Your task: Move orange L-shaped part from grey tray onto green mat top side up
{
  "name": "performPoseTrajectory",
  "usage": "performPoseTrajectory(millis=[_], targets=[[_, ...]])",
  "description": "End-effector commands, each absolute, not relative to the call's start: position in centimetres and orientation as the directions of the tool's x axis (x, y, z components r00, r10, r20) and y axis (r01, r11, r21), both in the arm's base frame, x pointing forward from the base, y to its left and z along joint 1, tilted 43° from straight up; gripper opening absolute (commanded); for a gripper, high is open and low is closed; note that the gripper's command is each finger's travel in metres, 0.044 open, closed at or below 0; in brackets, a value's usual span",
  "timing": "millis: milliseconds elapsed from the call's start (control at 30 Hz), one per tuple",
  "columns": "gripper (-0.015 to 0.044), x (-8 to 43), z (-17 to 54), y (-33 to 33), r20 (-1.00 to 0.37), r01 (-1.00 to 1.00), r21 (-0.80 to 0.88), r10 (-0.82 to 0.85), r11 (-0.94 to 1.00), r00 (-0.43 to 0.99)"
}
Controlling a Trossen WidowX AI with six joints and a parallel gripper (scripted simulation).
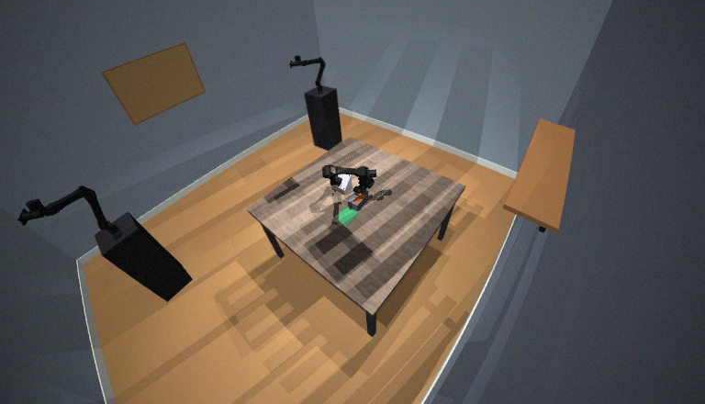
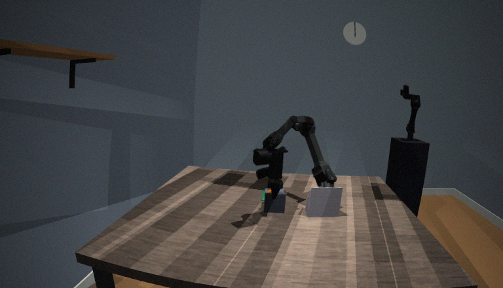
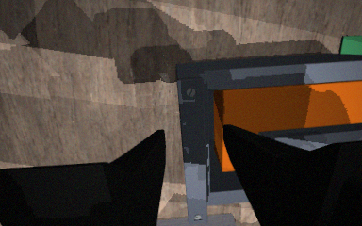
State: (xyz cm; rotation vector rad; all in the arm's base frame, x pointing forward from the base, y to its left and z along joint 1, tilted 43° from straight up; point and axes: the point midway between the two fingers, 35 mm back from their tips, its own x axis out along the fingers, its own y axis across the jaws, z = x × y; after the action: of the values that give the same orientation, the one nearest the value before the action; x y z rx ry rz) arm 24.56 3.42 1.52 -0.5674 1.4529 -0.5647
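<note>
The orange L-shaped part (image 1: 358, 198) (image 2: 269, 191) (image 3: 269, 108) lies in the pocket of the grey tray (image 1: 355, 206) (image 2: 274, 205) (image 3: 264, 72). Its side face and a dark gap show at the L-shaped end in the wrist view; I cannot tell how far it is tilted. My gripper (image 2: 274, 195) (image 3: 193, 134) is low at that end, partly open with nothing between its fingers. In the wrist view the right finger overlaps the orange end and the left finger is outside the tray wall. Contact is unclear. The green mat (image 1: 347, 216) (image 2: 263, 196) (image 3: 352, 45) lies beyond the tray's far end.
A pale grey block (image 1: 343, 184) (image 2: 323, 202) stands by my arm's base, beside the tray. All stand on the wooden table (image 1: 405, 218) (image 2: 207, 247). Two other arms stand on black pedestals (image 1: 142, 256) (image 1: 323, 118) off the table.
</note>
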Motion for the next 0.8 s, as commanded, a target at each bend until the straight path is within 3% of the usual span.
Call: performPoseTrajectory(millis=[0, 767], targets=[[0.018, 24.3, 1.0, 2.8, -0.739, 0.004, -0.673, -0.673, 0.74, 0.033], [0.018, 24.3, -0.9, 1.0, -0.738, 0.004, -0.674, -0.674, 0.739, 0.033]])
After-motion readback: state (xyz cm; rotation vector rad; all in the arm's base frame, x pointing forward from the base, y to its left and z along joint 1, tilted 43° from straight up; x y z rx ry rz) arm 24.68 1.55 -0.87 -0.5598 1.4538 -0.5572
